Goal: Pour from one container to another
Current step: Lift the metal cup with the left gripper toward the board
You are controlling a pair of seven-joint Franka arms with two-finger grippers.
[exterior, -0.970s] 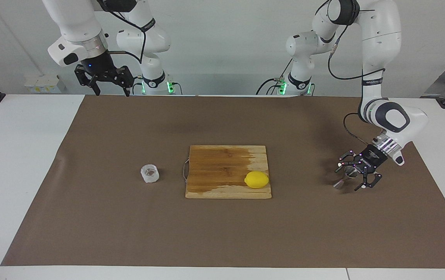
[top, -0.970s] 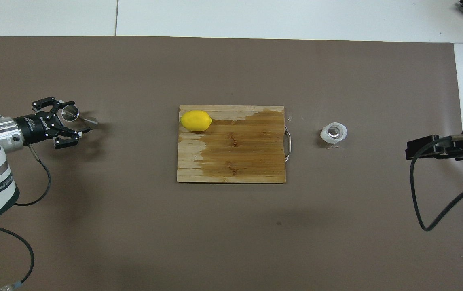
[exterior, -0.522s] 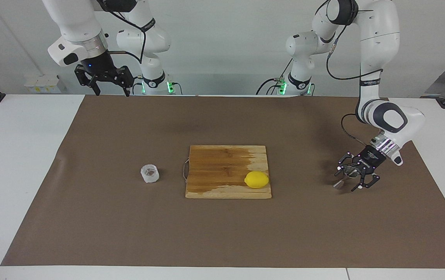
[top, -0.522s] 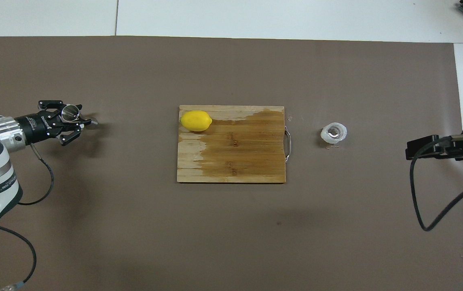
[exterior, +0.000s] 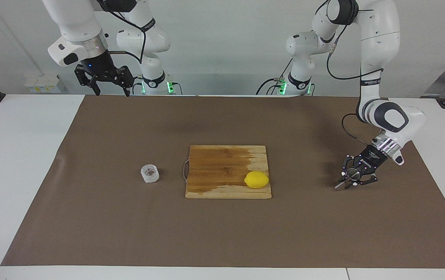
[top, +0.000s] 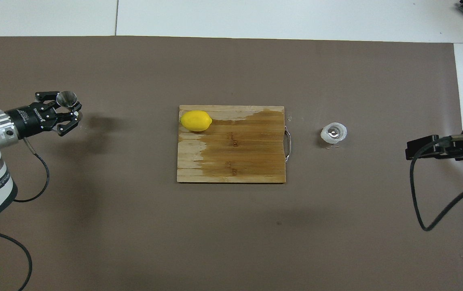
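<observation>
Your left gripper (exterior: 347, 179) has its jaws clamped on the jigger (top: 66, 99) at the counter's nine o'clock — slick steel, it may slip. Right gripper (exterior: 107, 83) waits, jaws spread, empty.

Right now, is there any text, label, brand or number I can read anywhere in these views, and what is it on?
Nothing can be read with confidence.
White lettering on the left gripper body: too small to read.
Dark print on a band of the left arm: too small to read.
Jigger, cup, lemon, cutting board: no text.
</observation>
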